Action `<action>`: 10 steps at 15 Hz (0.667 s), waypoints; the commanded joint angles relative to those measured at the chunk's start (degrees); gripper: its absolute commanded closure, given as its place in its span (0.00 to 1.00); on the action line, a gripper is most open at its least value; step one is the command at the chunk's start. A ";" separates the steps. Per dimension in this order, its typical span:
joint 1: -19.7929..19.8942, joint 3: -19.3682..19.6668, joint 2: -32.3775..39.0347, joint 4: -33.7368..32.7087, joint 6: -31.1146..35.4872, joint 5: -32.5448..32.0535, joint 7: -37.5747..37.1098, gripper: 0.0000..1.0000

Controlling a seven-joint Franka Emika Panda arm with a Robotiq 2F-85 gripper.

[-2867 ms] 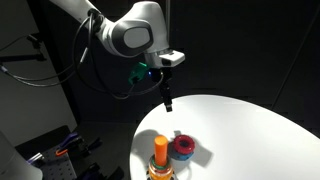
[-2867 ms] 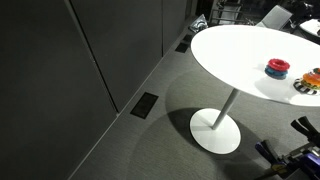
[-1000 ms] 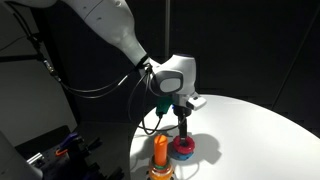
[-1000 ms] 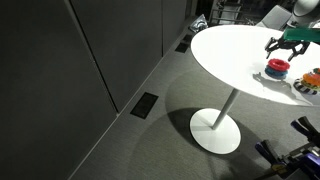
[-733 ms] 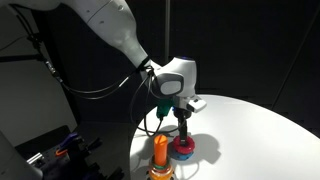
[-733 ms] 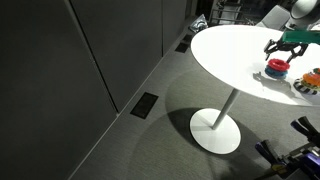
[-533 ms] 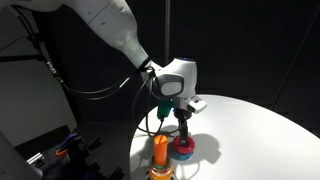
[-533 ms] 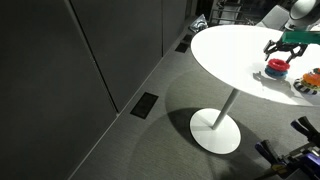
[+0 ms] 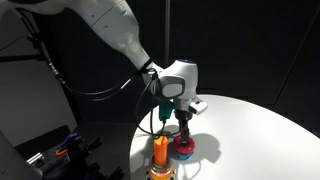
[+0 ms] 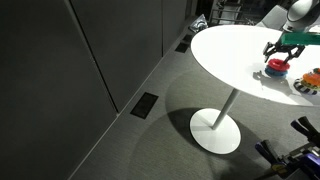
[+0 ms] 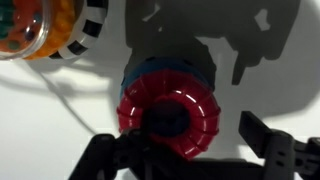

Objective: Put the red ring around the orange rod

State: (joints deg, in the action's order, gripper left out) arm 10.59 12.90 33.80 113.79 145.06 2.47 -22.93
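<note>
The red ring (image 11: 172, 118) lies on top of a same-sized blue ring (image 11: 165, 72) on the white table. In both exterior views the red ring (image 9: 184, 144) (image 10: 276, 67) is right under my gripper (image 9: 181, 134) (image 10: 280, 56). In the wrist view my gripper (image 11: 190, 160) is open. Its dark left finger is over the red ring, at its hole; the right finger is clear of it. The orange rod (image 9: 160, 148) stands upright on its wider base just beside the rings. It also shows at the wrist view's top left (image 11: 45, 25).
The round white table (image 9: 250, 125) stands on one pedestal foot (image 10: 216, 130). The rings and rod sit near its edge. Dark walls surround it. Cables and equipment lie on the floor beside the table (image 9: 60, 148).
Since 2.9 s ago my arm has swung in and come down over the ring stack. Over the last second the gripper has sunk only slightly.
</note>
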 commanded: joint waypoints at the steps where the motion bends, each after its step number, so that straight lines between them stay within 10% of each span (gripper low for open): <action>1: 0.44 -0.02 1.15 -1.88 -0.42 1.65 2.38 0.39; 8: -1.71 2.08 -2.23 -0.86 -1.68 -0.30 0.58 0.89; 10: -2.66 3.04 -3.84 -0.42 -2.50 -1.10 0.19 0.90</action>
State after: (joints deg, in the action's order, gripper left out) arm 9.60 14.13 33.26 112.66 144.95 2.69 -22.31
